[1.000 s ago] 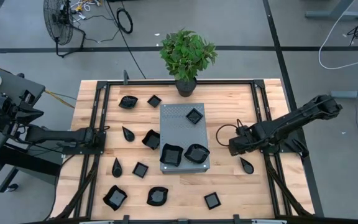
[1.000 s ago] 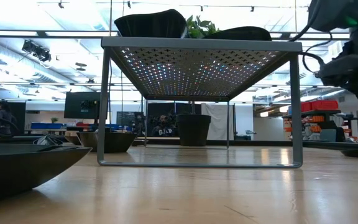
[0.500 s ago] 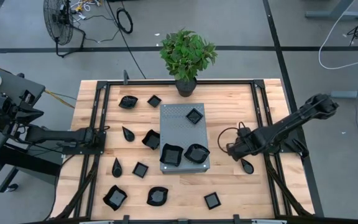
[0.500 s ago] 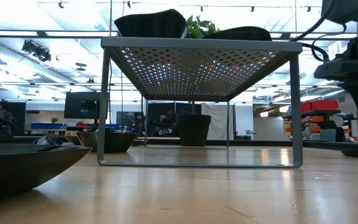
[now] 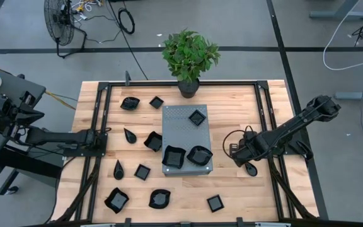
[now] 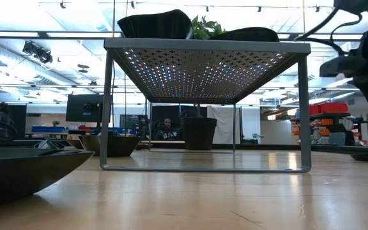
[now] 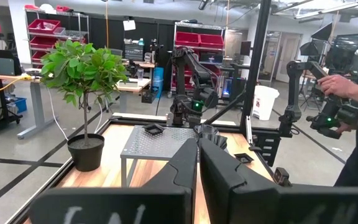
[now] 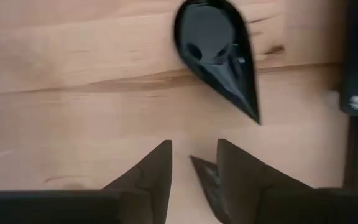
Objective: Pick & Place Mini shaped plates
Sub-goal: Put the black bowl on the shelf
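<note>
Closing too early could clip the teardrop plate (image 8: pixel 216 56)'s thin glossy rim and skid it across the table (image 8: pixel 73 93), in all likelihood. The right gripper (image 8: pixel 191 163) hangs just short of it, fingers slightly parted, holding nothing; farther off, the left gripper (image 7: pixel 199 163) waits pressed together.

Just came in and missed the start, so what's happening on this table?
The robot is moving small black plates onto the grey perforated stand, which already holds three. The right gripper hangs over a teardrop plate near the table's right edge, its fingers a little apart and empty; the plate lies on the wood, not yet grasped. The left gripper waits at the left side, fingers together. Other plates lie scattered on the table.
</note>
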### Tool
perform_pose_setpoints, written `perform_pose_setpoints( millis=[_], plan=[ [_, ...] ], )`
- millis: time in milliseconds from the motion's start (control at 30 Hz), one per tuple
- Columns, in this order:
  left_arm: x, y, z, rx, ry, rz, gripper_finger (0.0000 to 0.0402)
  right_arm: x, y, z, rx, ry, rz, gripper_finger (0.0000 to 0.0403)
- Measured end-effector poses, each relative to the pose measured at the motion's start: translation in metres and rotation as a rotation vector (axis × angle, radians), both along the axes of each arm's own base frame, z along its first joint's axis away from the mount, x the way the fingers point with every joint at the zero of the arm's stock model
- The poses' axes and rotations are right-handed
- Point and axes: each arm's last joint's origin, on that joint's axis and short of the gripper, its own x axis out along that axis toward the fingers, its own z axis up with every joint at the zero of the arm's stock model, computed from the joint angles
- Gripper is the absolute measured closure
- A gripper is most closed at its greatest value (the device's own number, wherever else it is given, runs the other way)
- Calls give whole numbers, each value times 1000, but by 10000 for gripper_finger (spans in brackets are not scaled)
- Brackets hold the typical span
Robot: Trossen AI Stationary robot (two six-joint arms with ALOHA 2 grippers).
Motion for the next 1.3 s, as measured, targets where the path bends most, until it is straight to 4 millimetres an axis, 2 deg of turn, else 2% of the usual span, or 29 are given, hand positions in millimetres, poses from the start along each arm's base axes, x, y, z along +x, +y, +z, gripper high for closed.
perform_pose_setpoints(
  millis=[233, 533, 833, 1300],
  plan=[
    [0, 0, 0, 1, 0, 0, 378, -13, 9, 0, -36, 47, -39, 275],
    [0, 0, 0, 0, 0, 0, 378, -30, 12, -18, -71, 135, 22, 275],
    [0, 0, 0, 0, 0, 0, 378, -37, 3, -34, -185, 99, 35, 275],
    [0, 0, 0, 0, 0, 0, 378, -30, 7, -64, -278, 161, 43, 275]
  ],
)
